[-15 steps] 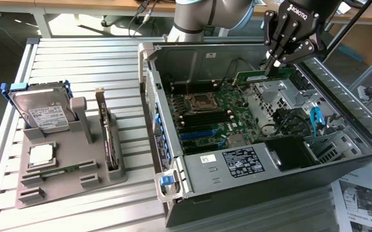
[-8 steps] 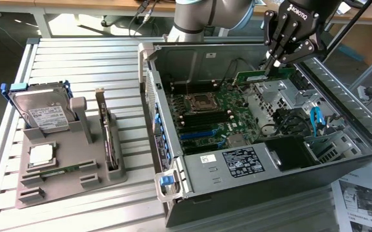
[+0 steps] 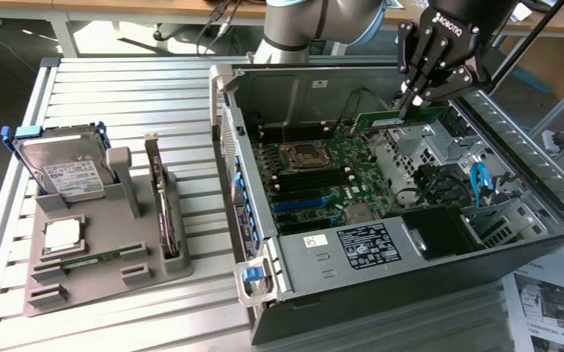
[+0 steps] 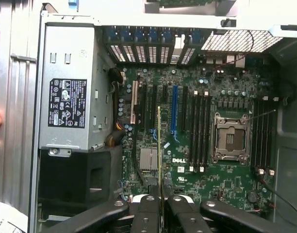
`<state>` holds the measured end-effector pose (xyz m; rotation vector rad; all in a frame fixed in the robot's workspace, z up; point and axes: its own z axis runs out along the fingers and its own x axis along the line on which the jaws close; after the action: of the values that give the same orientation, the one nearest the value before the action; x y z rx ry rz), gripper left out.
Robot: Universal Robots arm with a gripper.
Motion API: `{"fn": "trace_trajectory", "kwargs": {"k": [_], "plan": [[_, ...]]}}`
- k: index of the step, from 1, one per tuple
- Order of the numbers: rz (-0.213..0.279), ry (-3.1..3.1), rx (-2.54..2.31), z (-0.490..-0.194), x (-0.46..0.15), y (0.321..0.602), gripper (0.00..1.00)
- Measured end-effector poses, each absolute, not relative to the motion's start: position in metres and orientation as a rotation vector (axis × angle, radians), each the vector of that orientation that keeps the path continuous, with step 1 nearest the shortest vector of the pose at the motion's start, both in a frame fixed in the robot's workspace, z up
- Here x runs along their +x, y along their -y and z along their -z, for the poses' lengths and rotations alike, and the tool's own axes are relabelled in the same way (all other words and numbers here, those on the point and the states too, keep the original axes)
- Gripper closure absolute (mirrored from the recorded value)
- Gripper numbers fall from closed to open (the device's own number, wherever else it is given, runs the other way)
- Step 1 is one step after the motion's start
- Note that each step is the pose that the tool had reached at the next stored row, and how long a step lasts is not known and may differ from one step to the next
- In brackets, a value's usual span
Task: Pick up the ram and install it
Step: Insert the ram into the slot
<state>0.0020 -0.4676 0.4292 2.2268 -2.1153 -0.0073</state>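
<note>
My gripper (image 3: 411, 103) hangs over the back right of the open computer case (image 3: 262, 242) and is shut on the ram (image 3: 396, 117), a narrow green board held level above the motherboard (image 3: 326, 176). In the wrist view the ram (image 4: 159, 145) shows edge-on as a thin line between my fingertips (image 4: 149, 204), over the board's middle beside the blue slot (image 4: 174, 109). The long black memory slots (image 4: 199, 131) lie between that slot and the processor socket (image 4: 231, 138). A second green stick (image 3: 91, 258) lies in the grey holder (image 3: 155, 275).
The grey holder on the slatted table at the exterior view's left also carries a hard drive (image 3: 67, 172), a silver processor chip (image 3: 61, 235) and a dark card on edge (image 3: 164, 213). The power supply (image 3: 365, 246) fills the case's near side. Printed paper (image 3: 551, 308) lies at the front right.
</note>
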Motion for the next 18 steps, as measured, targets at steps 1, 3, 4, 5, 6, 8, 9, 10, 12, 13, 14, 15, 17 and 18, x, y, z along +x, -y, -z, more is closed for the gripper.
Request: {"fn": "trace_trajectory", "kwargs": {"k": [1, 3, 4, 5, 6, 8, 9, 10, 12, 13, 14, 15, 17, 18], "plan": [[0.007, 2.115, 2.227, -0.427, 0.002, 0.468, 0.87], [0.008, 2.115, 2.227, -0.421, 0.002, 0.468, 0.87], [0.008, 2.115, 2.227, -0.418, 0.002, 0.468, 0.87], [0.008, 2.115, 2.227, -0.416, 0.002, 0.468, 0.87], [0.008, 2.115, 2.227, -0.415, 0.002, 0.468, 0.87], [0.008, 2.115, 2.227, -0.411, 0.002, 0.468, 0.87], [0.008, 2.115, 2.226, -0.408, 0.002, 0.468, 0.87], [0.008, 2.115, 2.227, -0.406, 0.002, 0.468, 0.87], [0.008, 2.115, 2.226, -0.402, 0.002, 0.468, 0.87], [0.008, 2.115, 2.226, -0.4, 0.002, 0.468, 0.87], [0.008, 2.115, 2.226, -0.398, 0.002, 0.468, 0.87], [0.008, 2.115, 2.226, -0.396, 0.002, 0.468, 0.87], [0.008, 2.115, 2.227, -0.39, 0.002, 0.468, 0.87], [0.008, 2.115, 2.227, -0.388, 0.002, 0.468, 0.87]]}}
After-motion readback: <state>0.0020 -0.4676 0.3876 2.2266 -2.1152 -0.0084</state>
